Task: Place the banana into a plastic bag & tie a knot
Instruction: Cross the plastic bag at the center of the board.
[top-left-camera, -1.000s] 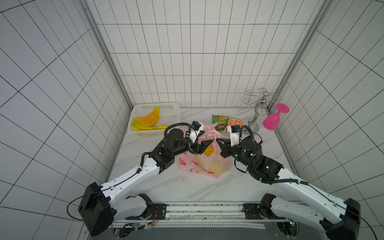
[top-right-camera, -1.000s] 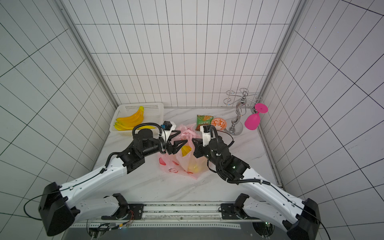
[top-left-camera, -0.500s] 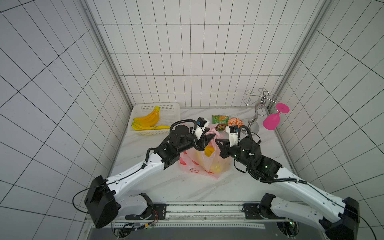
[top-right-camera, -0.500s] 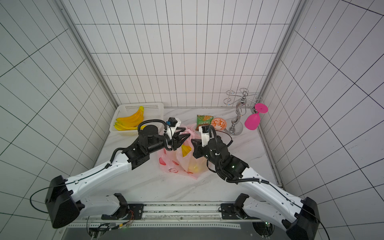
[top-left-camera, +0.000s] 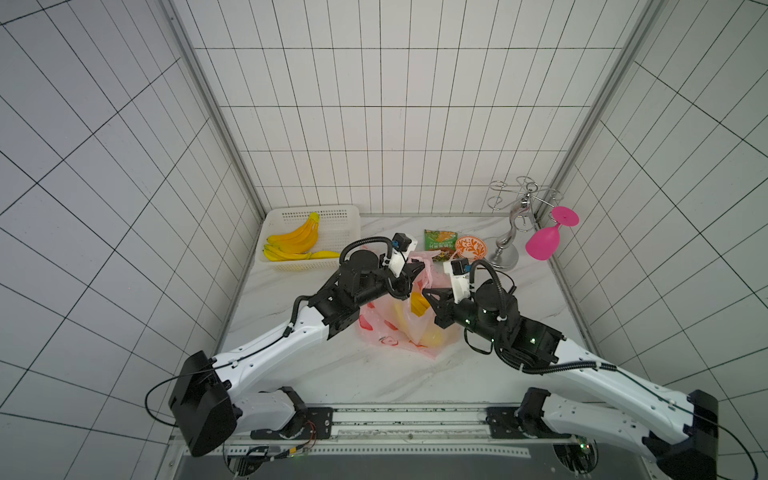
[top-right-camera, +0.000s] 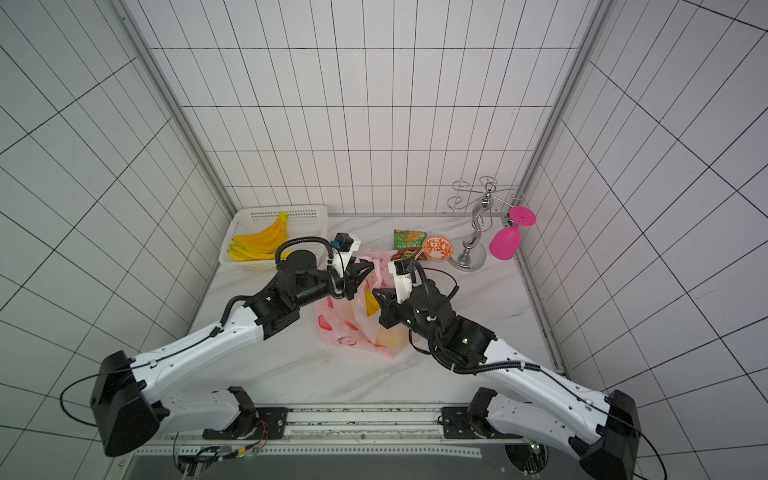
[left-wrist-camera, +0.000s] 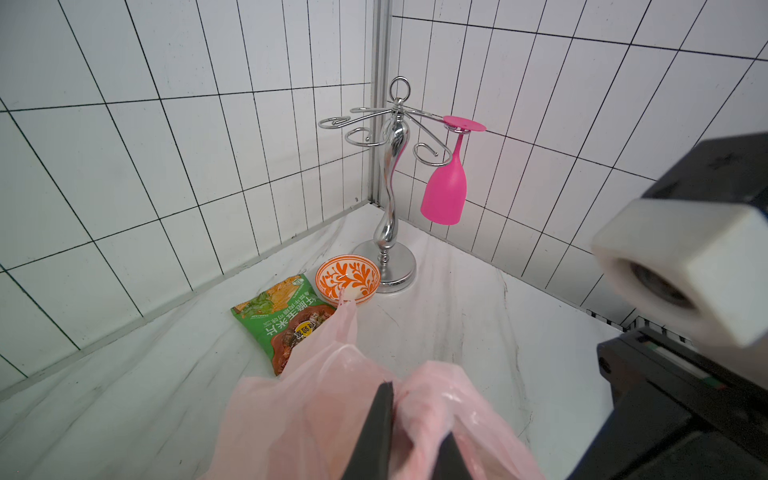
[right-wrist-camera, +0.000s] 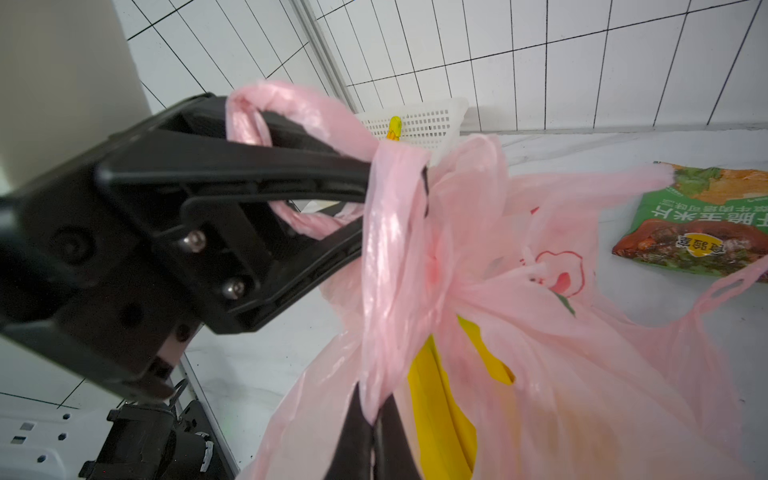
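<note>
Bag (top-left-camera: 384, 332) sits mid-table (top-left-camera: 374, 374), mouth up, between both arms. Banana (top-left-camera: 417, 306) is inside bag, yellow visible thru the pink film.

L gripper (top-left-camera: 417, 270): jaws closed on bag top, near middle of bag. In R wrist view a handle loop (right-wrist-camera: 291, 104) wraps round one finger.

R gripper (top-left-camera: 428, 297): jaws fully closed, pinching bag film just right of banana. Both gripper tips are near each other above bag.

Basket (top-left-camera: 349, 216) w/ bananas (top-left-camera: 293, 243) at far left. Snack pack (top-left-camera: 439, 241), bowl (top-left-camera: 469, 249) and rack (top-left-camera: 509, 237) w/ hung pink glass (top-left-camera: 542, 243) at far right
</note>
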